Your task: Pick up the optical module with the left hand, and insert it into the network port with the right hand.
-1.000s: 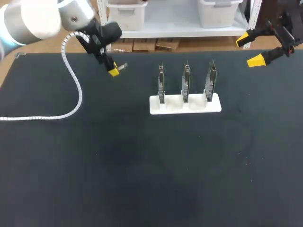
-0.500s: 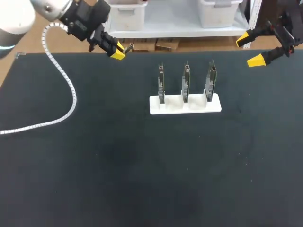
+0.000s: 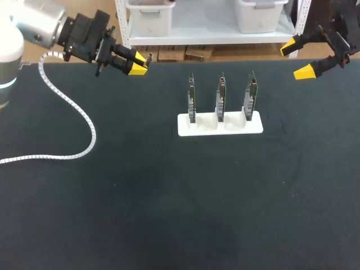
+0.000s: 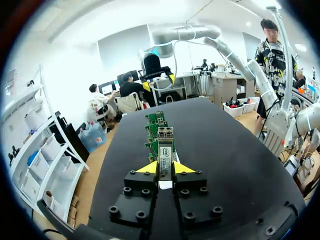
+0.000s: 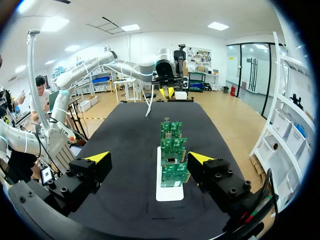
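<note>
- Two arms reach over a black worktop: the left arm from the far left, the right arm from the far right corner.
- The left jaws are closed on the optical module, with one yellow tip pressed to each side of it.
- The module is held clear of the worktop, close to the far edge and left of centre. Its free end points right and sticks out just past the tips.
- From the left wrist, the optical module lies lengthwise between the two tips with its labelled face up. Its front end reaches ahead of them, and its rear end sits back between the black finger blocks.
- The right jaws stand wide open with nothing between them. Their yellow tips hang at the far right, well apart from the module.
- Three circuit boards stand upright in a white holder, side by side in a row. The holder rests on the worktop right of centre, towards the far side.
- From the right wrist, the circuit boards line up one behind another ahead of the open jaws.
- A white coiled cable trails from the left arm onto the left of the worktop.
</note>
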`<action>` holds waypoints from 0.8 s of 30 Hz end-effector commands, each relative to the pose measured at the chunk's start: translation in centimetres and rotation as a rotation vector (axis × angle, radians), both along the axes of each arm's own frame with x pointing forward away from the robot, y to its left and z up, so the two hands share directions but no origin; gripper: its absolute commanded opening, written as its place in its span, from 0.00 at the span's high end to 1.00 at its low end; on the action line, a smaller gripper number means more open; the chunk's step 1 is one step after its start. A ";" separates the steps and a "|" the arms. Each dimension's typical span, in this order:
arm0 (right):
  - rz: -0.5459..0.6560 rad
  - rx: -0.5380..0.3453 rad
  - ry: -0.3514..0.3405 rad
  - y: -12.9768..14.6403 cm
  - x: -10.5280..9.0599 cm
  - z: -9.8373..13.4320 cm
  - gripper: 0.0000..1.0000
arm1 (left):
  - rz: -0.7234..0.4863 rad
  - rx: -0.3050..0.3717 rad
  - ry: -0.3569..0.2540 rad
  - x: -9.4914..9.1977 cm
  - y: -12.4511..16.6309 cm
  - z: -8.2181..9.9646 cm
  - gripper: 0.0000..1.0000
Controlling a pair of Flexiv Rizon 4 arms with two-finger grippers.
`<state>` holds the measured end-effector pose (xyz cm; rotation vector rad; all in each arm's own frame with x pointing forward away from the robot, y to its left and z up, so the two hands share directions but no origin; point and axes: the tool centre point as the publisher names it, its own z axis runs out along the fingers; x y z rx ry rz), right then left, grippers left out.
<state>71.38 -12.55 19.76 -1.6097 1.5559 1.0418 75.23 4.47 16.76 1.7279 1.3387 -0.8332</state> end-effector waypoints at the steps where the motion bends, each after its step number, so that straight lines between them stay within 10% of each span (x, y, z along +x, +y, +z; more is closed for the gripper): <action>1: 0.000 0.000 0.000 0.0 0.0 0.0 0.00 | 0.160 -0.065 -0.090 -0.6 0.2 -0.2 1.00; 15: 0.000 0.000 0.000 0.0 0.0 0.0 0.00 | 0.160 -0.065 -0.090 -0.6 0.2 -0.2 1.00; 24: 0.000 0.000 0.000 0.0 0.0 0.0 0.00 | 0.197 -0.262 -0.054 -5.9 -4.3 -1.0 1.00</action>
